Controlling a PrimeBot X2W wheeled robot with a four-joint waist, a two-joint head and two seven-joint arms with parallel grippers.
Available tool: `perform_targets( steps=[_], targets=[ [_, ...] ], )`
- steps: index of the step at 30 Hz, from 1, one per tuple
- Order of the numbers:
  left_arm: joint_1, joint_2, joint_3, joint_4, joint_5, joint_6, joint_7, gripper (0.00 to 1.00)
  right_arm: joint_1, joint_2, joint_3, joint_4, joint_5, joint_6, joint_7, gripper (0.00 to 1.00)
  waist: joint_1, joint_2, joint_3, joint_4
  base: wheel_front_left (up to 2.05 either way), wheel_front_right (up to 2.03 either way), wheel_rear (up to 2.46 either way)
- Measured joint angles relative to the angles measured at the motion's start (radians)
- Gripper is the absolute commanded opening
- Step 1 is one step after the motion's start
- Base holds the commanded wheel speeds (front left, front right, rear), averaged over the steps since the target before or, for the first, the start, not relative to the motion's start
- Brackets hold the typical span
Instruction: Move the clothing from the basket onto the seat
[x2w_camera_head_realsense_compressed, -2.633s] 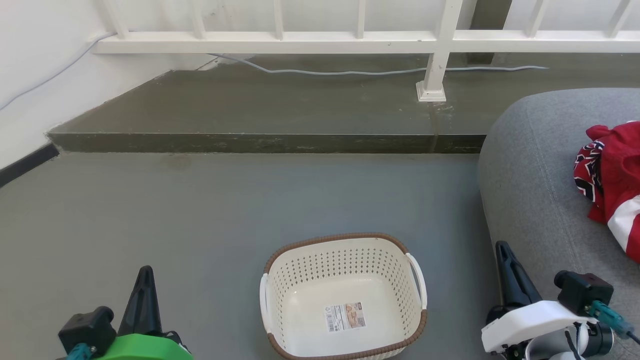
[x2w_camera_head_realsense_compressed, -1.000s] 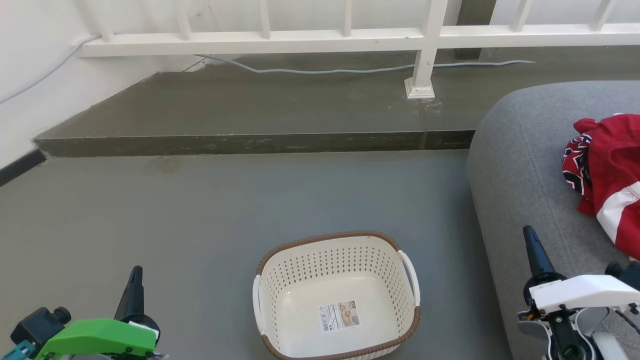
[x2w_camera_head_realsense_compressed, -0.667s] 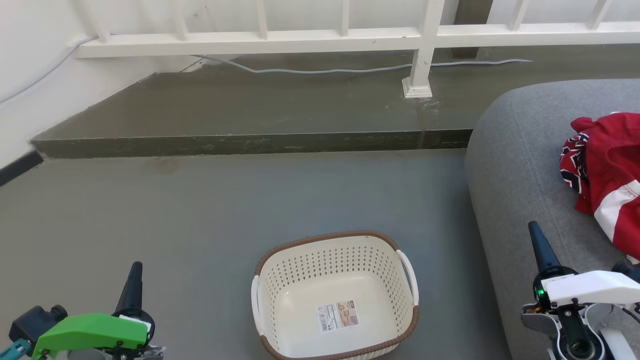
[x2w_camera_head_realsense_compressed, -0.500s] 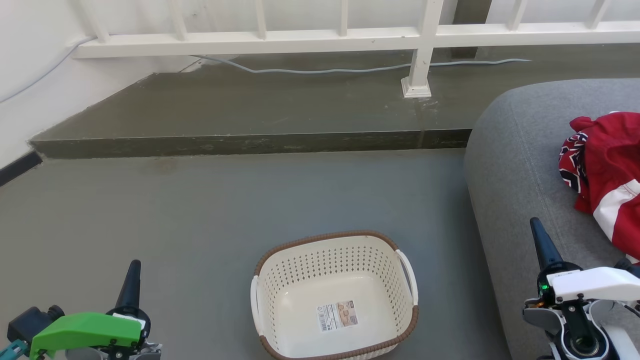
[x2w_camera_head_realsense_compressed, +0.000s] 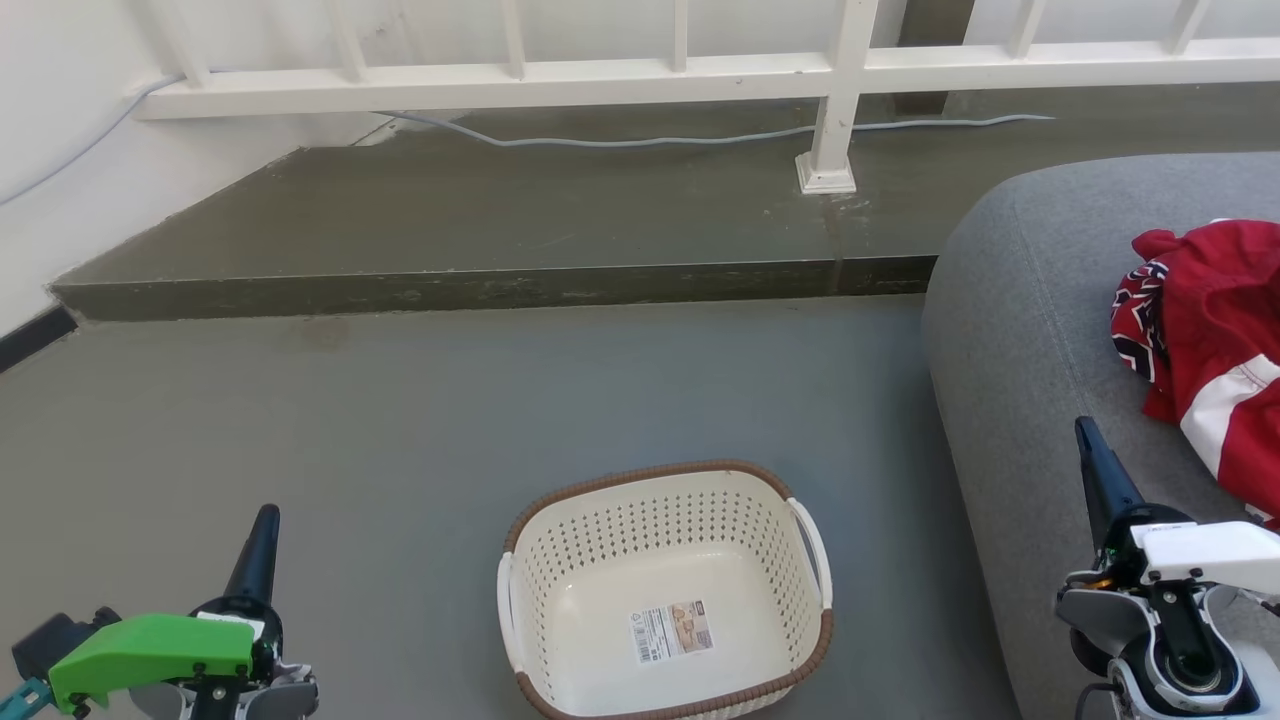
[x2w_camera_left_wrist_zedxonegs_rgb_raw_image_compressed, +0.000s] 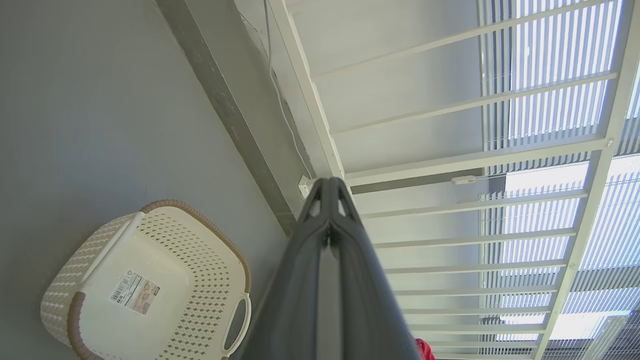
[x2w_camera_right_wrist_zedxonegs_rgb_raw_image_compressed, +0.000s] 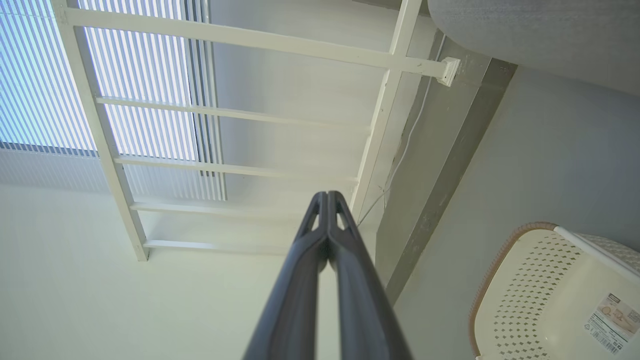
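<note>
The cream basket (x2w_camera_head_realsense_compressed: 810, 560) with a brown rim stands on the floor at the bottom centre, with nothing in it but a label sticker; it also shows in the wrist views as basket (x2w_camera_left_wrist_zedxonegs_rgb_raw_image_compressed: 210, 260) and basket (x2w_camera_right_wrist_zedxonegs_rgb_raw_image_compressed: 530, 280). The red clothing (x2w_camera_head_realsense_compressed: 1215, 340) with white stripes lies bunched on the grey seat (x2w_camera_head_realsense_compressed: 1020, 330) at the right. My left gripper (x2w_camera_head_realsense_compressed: 265, 518) is shut and holds nothing, low at the left of the basket, fingertips together (x2w_camera_left_wrist_zedxonegs_rgb_raw_image_compressed: 327, 182). My right gripper (x2w_camera_head_realsense_compressed: 1083, 428) is shut with nothing in it, over the seat's front edge, short of the clothing, tips meeting (x2w_camera_right_wrist_zedxonegs_rgb_raw_image_compressed: 327, 196).
A raised concrete step (x2w_camera_head_realsense_compressed: 480, 285) crosses the floor beyond the basket. Behind it runs a white railing (x2w_camera_head_realsense_compressed: 700, 70) with a post foot (x2w_camera_head_realsense_compressed: 825, 175) and a grey cable (x2w_camera_head_realsense_compressed: 650, 140). A white wall (x2w_camera_head_realsense_compressed: 60, 200) closes the left side. Bare floor lies between basket and step.
The head view has drifted, so the scene sits slightly left and higher. My right gripper has risen a little along the seat's edge. Both grippers stay shut.
</note>
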Motion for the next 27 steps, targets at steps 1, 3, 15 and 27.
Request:
perform_targets(
  steps=[1, 3, 15, 27],
  targets=[
    [-0.003, -0.001, 0.002, 0.004, -0.01, -0.002, 0.004, 0.0, -0.003, -0.001, -0.002, 0.002, 0.016, 0.005, 0.003, 0.0, 0.0, 0.0, 0.0, -0.001, 0.0, 0.0, 0.0],
    [-0.007, -0.002, 0.006, 0.011, -0.039, -0.01, 0.008, 0.0, -0.007, -0.002, -0.005, 0.008, 0.045, 0.007, 0.007, 0.0, 0.0, 0.0, 0.0, -0.002, 0.0, 0.0, 0.0],
    [-0.035, -0.009, 0.024, 0.044, -0.179, -0.038, 0.035, 0.0, -0.042, -0.011, -0.026, 0.038, 0.194, 0.031, 0.026, 0.0, 0.0, 0.0, 0.001, -0.008, 0.0, 0.0, 0.0],
    [-0.043, -0.009, 0.026, 0.05, -0.179, -0.04, 0.035, 0.0, -0.043, -0.011, -0.027, 0.048, 0.194, 0.034, 0.029, 0.0, 0.0, 0.0, 0.0, -0.008, 0.0, 0.0, 0.0]
  ],
)
